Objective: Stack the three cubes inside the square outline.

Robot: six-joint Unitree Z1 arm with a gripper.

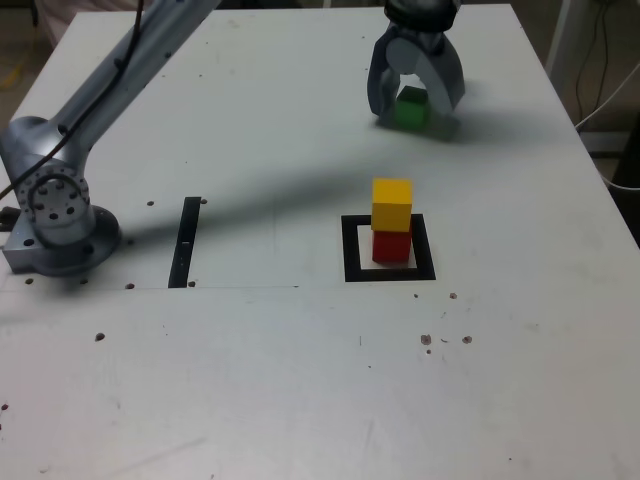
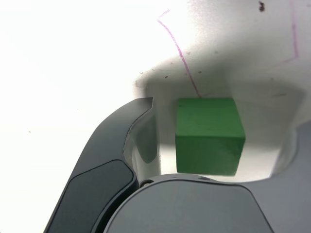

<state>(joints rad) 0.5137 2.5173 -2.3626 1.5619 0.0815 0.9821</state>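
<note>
At the far side of the table, the green cube [image 1: 410,108] sits on the surface between the fingers of my gripper [image 1: 413,118]. The wrist view shows the green cube [image 2: 208,136] with a narrow gap to the dark finger [image 2: 141,131] beside it, so the gripper [image 2: 221,121] is open around it without touching. The yellow cube [image 1: 392,204] rests on the red cube [image 1: 392,246], and that stack stands inside the square outline [image 1: 353,250], nearer than the gripper.
A thin black strip [image 1: 186,243] lies toward the exterior view's left of the outline. The arm's grey base [image 1: 55,215] stands at the exterior view's left edge. Cables hang beyond the table's far right corner. Small dark specks dot the near surface.
</note>
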